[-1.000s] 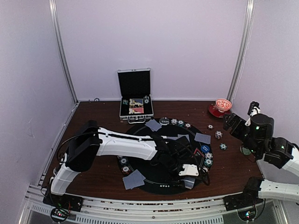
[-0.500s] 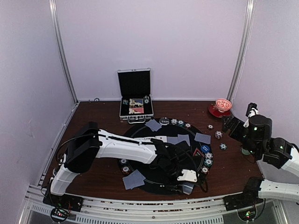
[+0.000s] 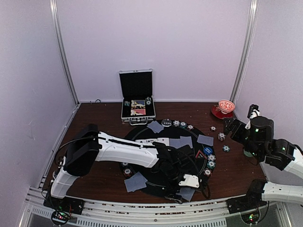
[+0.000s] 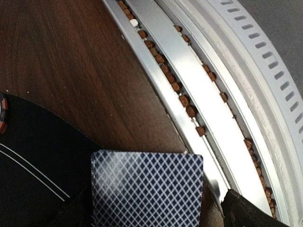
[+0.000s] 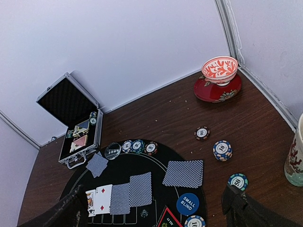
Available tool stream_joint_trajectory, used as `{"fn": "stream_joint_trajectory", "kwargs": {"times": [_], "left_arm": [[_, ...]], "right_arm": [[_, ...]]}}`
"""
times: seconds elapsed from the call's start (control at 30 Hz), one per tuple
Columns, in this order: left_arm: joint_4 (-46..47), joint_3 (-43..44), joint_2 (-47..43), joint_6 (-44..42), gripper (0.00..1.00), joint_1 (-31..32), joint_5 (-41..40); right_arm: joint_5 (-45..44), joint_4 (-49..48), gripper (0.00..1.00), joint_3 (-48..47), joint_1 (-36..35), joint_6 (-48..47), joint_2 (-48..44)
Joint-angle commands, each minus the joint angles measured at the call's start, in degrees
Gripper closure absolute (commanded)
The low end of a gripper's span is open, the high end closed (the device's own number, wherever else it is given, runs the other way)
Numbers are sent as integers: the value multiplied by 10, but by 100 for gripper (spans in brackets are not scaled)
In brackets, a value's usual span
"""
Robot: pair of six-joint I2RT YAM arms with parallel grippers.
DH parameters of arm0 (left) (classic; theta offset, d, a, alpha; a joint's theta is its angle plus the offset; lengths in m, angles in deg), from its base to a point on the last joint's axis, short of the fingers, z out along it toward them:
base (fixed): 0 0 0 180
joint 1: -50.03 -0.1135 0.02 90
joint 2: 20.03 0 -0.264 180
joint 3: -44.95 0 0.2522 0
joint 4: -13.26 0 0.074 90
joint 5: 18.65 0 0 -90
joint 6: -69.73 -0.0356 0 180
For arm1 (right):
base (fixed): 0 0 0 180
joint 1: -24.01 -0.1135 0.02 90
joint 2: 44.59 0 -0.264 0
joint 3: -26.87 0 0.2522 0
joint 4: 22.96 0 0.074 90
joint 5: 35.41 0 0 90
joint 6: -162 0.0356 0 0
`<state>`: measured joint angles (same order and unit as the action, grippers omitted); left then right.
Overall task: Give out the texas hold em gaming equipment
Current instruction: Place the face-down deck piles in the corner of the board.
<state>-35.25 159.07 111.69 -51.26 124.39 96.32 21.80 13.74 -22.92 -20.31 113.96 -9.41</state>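
A blue-backed playing card [image 4: 147,189] lies flat where the black mat's [image 4: 33,156] near rim meets the wooden table. My left gripper [image 4: 154,208] is open over it, one dark finger on each side and a gap at the right one. From above, that gripper [image 3: 187,185] is low at the mat's front right, the card [image 3: 188,193] under it. My right gripper [image 5: 156,208] is open and empty, raised above the table's right side. Below it lie face-down cards [image 5: 183,173], two face-up cards [image 5: 99,198], striped chips [image 5: 222,150] and a blue button disc [image 5: 187,203].
The open silver case [image 3: 137,101] stands at the back. A patterned bowl [image 5: 219,68] sits on a red plate [image 5: 217,88] at the back right, and a mug [image 5: 296,161] is at the far right. A metal rail [image 4: 203,94] runs just past the card.
My left gripper has moved toward the mat's near rim, opened and let go of the card, which now lies flat. The right arm has barely shifted.
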Motion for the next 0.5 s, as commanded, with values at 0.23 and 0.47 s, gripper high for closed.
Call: {"fn": "stream_joint_trajectory", "kwargs": {"times": [0.23,0.47], "left_arm": [[8,-69,-152,29,2,-34,-70],[33,-154,-325,25,2,-124,-114]], "right_arm": [[-15,11,0,-19,5,-14,31],[-2,10,0,-32,47,-70,77]]}}
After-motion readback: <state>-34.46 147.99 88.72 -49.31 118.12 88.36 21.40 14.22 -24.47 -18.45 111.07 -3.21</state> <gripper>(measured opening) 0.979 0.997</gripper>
